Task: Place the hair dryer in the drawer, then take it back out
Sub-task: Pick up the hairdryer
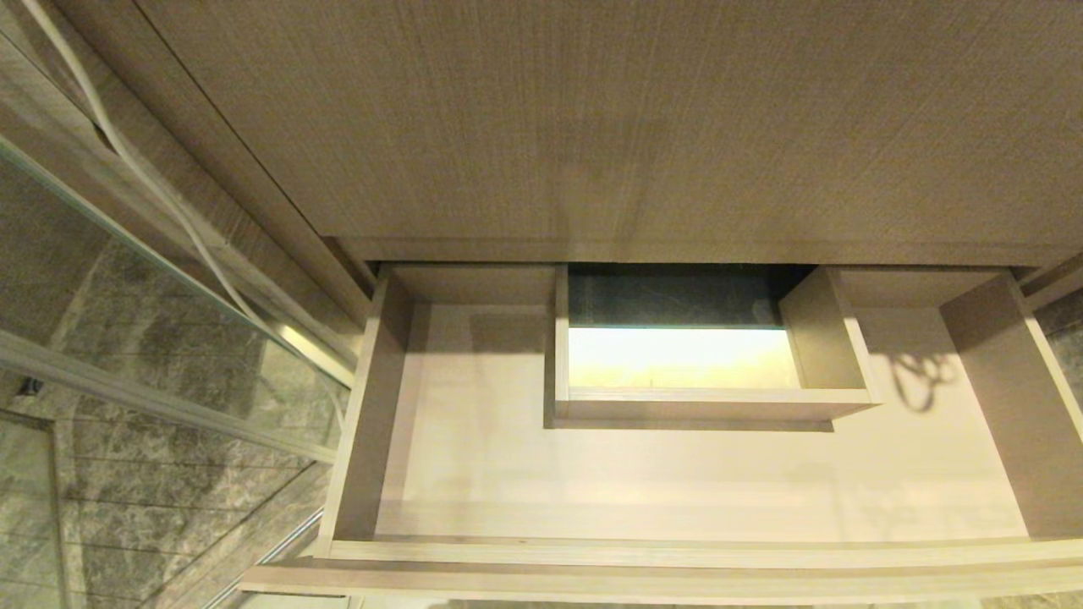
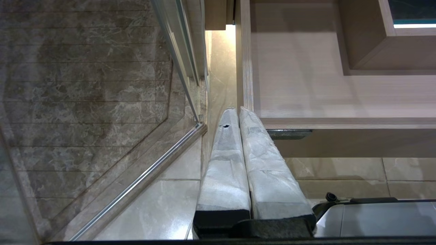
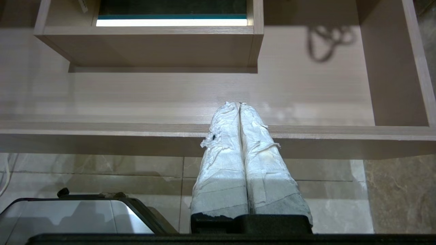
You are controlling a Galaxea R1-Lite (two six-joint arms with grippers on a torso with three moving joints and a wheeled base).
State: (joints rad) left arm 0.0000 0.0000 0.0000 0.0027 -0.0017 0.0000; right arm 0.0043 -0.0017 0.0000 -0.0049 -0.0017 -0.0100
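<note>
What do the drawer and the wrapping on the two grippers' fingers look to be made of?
The drawer: likely laminated board with a matte, pale wood-grain finish; fine parallel grain lines run across its floor and front edge. The wrapping on the left gripper and right gripper: seemingly white cloth or paper tape, creased, frayed and greyed with wear, over black fingers. The exact tape type cannot be told.

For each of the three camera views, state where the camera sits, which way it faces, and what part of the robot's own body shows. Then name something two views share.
Head view: high on the robot, looking down into the open drawer below the wood-grain panel; none of the robot shows.
Left wrist view: behind the shut left tool, facing the drawer's front corner, beside the glass partition.
Right wrist view: behind the shut right tool, facing the drawer's front edge.
Shared: all three show the boxed cut-out; no hair dryer appears anywhere.
</note>
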